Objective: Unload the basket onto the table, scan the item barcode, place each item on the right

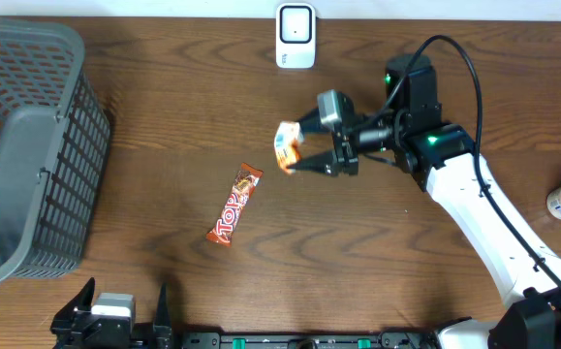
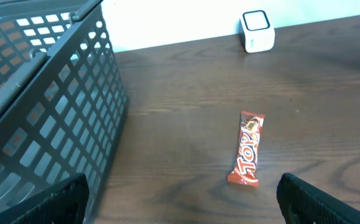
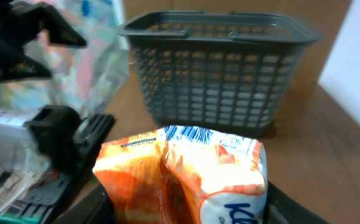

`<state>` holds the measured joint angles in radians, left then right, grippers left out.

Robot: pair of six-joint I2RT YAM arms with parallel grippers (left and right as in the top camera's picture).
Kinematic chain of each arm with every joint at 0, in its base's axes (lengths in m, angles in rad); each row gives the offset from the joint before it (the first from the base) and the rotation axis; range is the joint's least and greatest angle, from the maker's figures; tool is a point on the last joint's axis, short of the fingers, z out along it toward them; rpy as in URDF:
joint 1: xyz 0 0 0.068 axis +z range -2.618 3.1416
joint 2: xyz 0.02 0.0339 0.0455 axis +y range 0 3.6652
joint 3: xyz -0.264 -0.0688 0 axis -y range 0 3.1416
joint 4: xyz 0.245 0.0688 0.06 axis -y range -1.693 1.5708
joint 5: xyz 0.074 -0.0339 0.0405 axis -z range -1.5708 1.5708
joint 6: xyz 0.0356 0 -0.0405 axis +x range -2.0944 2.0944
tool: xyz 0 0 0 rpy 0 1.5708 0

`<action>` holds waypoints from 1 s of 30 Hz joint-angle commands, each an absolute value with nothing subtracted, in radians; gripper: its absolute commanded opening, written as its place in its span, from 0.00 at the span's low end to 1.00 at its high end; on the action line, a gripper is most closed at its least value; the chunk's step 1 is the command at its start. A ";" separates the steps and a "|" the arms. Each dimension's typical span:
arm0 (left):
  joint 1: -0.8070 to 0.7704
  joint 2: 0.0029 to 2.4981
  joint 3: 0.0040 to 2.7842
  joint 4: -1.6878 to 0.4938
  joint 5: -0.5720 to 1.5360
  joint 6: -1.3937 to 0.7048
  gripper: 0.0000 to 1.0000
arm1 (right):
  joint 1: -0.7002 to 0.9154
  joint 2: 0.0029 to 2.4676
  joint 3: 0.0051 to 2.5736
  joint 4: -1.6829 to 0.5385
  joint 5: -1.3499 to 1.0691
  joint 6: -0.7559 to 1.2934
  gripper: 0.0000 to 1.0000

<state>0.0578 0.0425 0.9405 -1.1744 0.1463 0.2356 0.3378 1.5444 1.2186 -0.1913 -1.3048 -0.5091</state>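
Centrally in frame, the right hand (image 1: 299,148) grasped the snack packet (image 1: 286,145) mid-body; it appeared light, soft and crushable, best pinched gently across its width.

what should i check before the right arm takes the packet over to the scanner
1. Grip: snack packet pinched in the right gripper: ok.
2. Barcode findable: it shows along the packet's top edge in the right wrist view: ok.
3. Barcode turned toward the scanner: cannot tell.
4. Way to the scanner: nothing lies between it and the packet: ok.
5. Left gripper open, at the near edge, out of the way: ok.
6. Top candy bar lies flat, off to the side of the path: ok.
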 commanded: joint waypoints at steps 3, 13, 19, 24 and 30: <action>0.056 0.040 0.946 -1.175 0.137 0.238 0.96 | 0.334 1.604 1.236 0.121 -1.167 0.015 0.63; 0.056 0.040 0.946 -1.175 0.137 0.238 0.96 | 0.331 1.889 1.264 0.764 -0.833 0.925 0.77; 0.056 0.040 0.946 -1.175 0.137 0.238 0.96 | 0.323 2.104 1.481 0.851 -0.912 1.060 0.78; 0.056 0.040 0.946 -1.175 0.137 0.238 0.96 | 0.349 2.117 1.551 0.600 -0.966 0.868 0.85; 0.056 0.040 0.946 -1.175 0.137 0.238 0.97 | 0.399 2.113 1.578 0.072 -0.698 0.734 0.96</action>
<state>0.0578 0.0429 0.9409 -1.1759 0.1467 0.2356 0.3634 2.1265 1.5593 0.1753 -0.8463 0.8425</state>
